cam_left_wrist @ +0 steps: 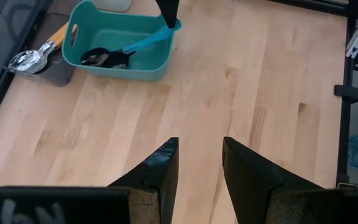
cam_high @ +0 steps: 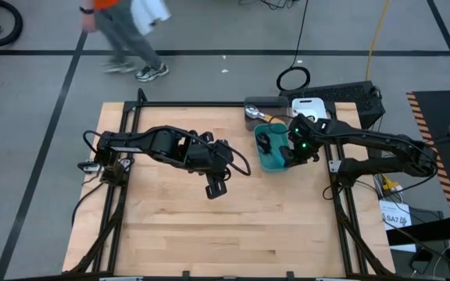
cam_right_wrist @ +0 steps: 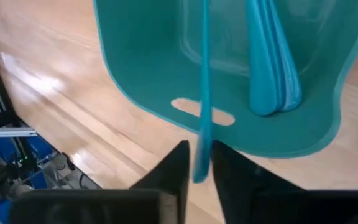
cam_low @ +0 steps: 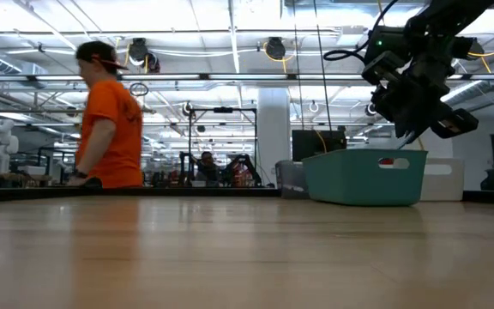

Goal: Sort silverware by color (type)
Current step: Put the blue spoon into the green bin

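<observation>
**Blue utensil poised over the teal bin**

The right pincer [cam_right_wrist: 197, 163] hangs just above the teal bin [cam_high: 271, 159], right of centre in the high view, its fingers pinching a light-blue-handled utensil [cam_right_wrist: 202, 87] that points down into the bin. More blue utensils [cam_right_wrist: 272, 68] already lie together inside, and the left wrist view shows dark spoons [cam_left_wrist: 104, 59] at the bin's other end. Beside it, toward the upper left of that view, orange-handled silverware [cam_left_wrist: 33, 57] with silver heads rests in a gray bin [cam_left_wrist: 61, 68].

The step in hand looks like a release — best done by lowering the tip well below the rim and over the blue pile before spreading the fingers, so the handle cannot tip out over the wall.

The left pincer [cam_left_wrist: 199, 165] waits over the bare table [cam_high: 209, 226] at mid-frame, fingers parted and holding nothing.
</observation>
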Controlling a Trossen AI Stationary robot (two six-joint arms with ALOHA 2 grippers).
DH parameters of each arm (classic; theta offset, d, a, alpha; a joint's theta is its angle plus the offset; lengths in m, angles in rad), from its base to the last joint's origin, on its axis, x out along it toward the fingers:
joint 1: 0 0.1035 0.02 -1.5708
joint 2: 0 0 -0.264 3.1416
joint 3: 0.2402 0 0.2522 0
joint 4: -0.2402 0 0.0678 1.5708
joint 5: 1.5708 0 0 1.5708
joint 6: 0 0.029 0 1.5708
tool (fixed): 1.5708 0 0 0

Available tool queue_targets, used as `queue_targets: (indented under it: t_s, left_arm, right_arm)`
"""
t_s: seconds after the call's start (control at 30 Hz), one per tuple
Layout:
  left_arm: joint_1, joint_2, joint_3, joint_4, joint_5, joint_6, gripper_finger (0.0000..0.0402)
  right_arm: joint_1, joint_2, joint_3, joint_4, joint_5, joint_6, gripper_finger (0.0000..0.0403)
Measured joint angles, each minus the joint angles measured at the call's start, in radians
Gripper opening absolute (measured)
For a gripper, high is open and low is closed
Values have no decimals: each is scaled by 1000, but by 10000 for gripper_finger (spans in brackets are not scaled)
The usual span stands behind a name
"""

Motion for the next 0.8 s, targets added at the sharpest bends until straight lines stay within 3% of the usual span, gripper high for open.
queue_targets:
  t_s: [0.17,0.53,0.8]
  left_arm:
    - [1,0,0,0,0,2,124]
    - [0,0,0,0,0,-8,124]
    - [0,0,0,5,0,11,124]
  right_arm:
    - [0,0,0,0,-5,-23,7]
    - [0,-5,0,36,-8,-5,2]
    - [3,-5,1,38,47,5,38]
